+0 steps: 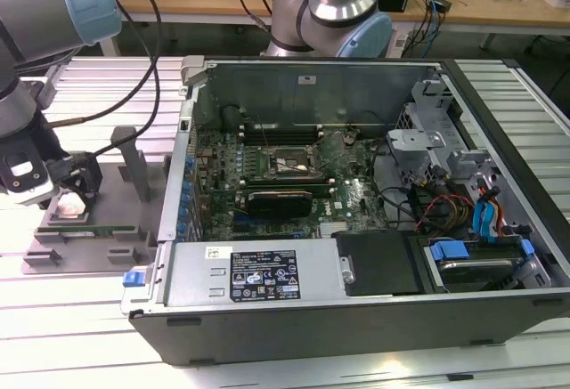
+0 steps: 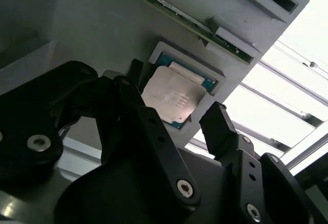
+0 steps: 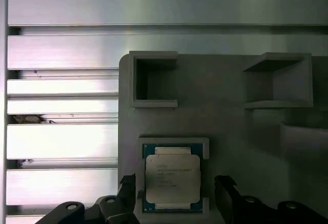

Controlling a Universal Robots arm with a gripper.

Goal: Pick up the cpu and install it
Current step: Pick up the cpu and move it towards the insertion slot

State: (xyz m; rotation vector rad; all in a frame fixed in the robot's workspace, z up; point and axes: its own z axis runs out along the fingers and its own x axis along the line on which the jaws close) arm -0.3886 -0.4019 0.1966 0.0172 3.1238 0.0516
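Gripper (image 2: 174, 89) spread wide — straddles cpu (image 3: 171, 175) w/o contact; cpu flat in pocket of grey fixture (image 3: 230, 121).

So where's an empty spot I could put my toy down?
Free: table slats at the exterior view's lower left, bordered by the grey tray and the computer case. Crowded: around the cpu, where the tool straddles it, and inside the case.
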